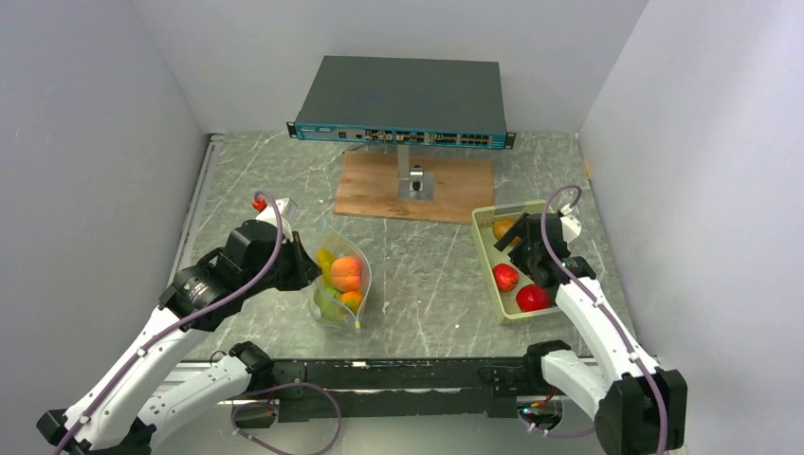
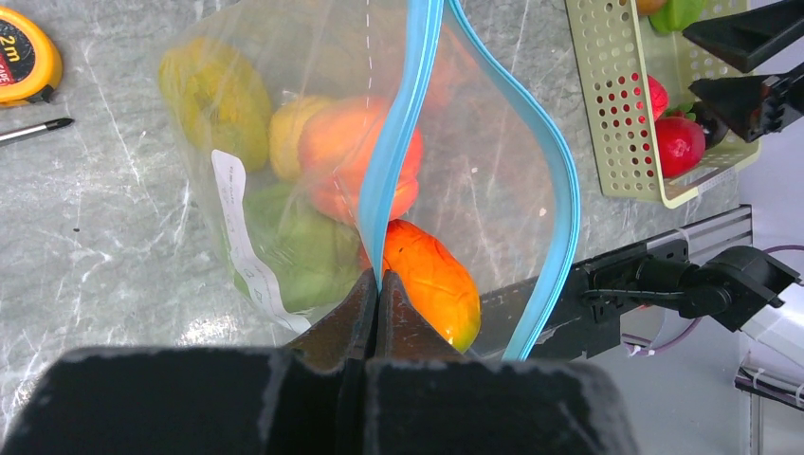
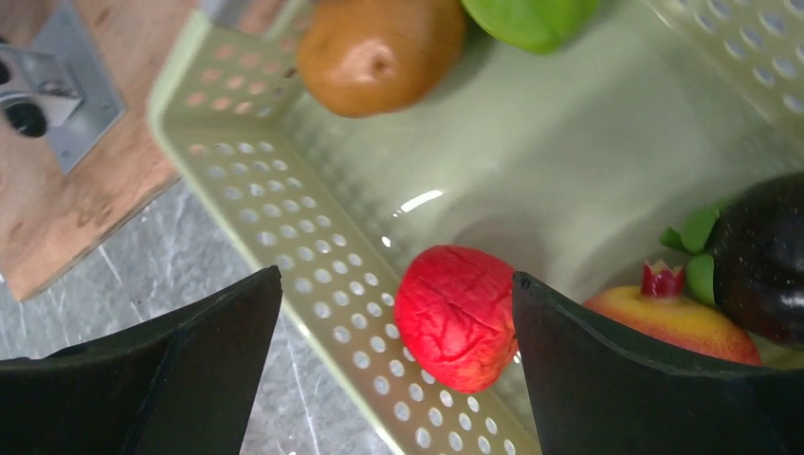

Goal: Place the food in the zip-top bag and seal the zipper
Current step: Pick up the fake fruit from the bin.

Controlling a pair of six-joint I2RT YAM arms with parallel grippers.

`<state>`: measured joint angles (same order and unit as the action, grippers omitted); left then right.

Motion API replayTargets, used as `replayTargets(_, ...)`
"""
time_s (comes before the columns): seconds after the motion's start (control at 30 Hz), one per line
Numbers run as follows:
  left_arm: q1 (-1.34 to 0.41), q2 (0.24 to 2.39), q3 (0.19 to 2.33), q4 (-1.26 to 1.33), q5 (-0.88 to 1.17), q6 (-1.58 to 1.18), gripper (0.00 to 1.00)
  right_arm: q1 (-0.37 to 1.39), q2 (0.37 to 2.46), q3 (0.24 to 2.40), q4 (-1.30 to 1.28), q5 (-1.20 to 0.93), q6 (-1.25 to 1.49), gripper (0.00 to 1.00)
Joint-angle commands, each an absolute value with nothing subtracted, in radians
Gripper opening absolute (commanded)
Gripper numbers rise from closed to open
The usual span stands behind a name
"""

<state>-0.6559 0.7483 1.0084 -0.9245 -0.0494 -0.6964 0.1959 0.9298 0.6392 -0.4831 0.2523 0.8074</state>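
Note:
The clear zip-top bag stands on the table with its mouth open. In the left wrist view its two teal-blue zipper strips are apart, one near the middle and the other bowed out to the right. Yellow, peach, green and orange food lies inside. My left gripper is shut on the nearer zipper strip. My right gripper is open over the green tray's wall, with a red fruit below and ahead of its fingers, not gripped.
The pale green tray at the right also holds a brown fruit, a green one, a pomegranate and a dark eggplant. A network switch stands on a wooden board at the back. A yellow tape measure lies left of the bag.

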Motion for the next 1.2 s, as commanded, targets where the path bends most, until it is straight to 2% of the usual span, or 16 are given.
replayTargets(0.0,-0.658,0.735,1.021,-0.891,-0.045,-0.698,0.0,0.134,0.968,0.606,-0.482,0.17,0.918,0.91)
replayTargets(0.53,-0.658,0.727,1.006,-0.887,-0.043,-0.706,0.0,0.111,1.082,0.522,-0.417,0.094,0.969,0.85)
replayTargets(0.77,-0.659,0.721,0.99,-0.874,-0.034,-0.716,0.0,0.112,1.08,0.518,-0.402,0.054,0.972,0.74)
replayTargets(0.83,-0.659,0.727,1.0,-0.884,-0.034,-0.711,0.0,0.112,1.067,0.519,-0.399,0.047,0.972,0.65)
replayTargets(0.93,-0.659,0.729,1.008,-0.889,-0.038,-0.703,0.0,0.112,1.044,0.519,-0.365,0.013,0.945,0.47)
replayTargets(1.1,-0.659,0.719,0.991,-0.879,-0.036,-0.707,0.0,0.112,1.03,0.558,-0.361,-0.014,0.898,0.27)
replayTargets(1.17,-0.658,0.713,0.991,-0.879,-0.04,-0.71,0.0,0.112,1.025,0.586,-0.373,-0.006,0.881,0.22)
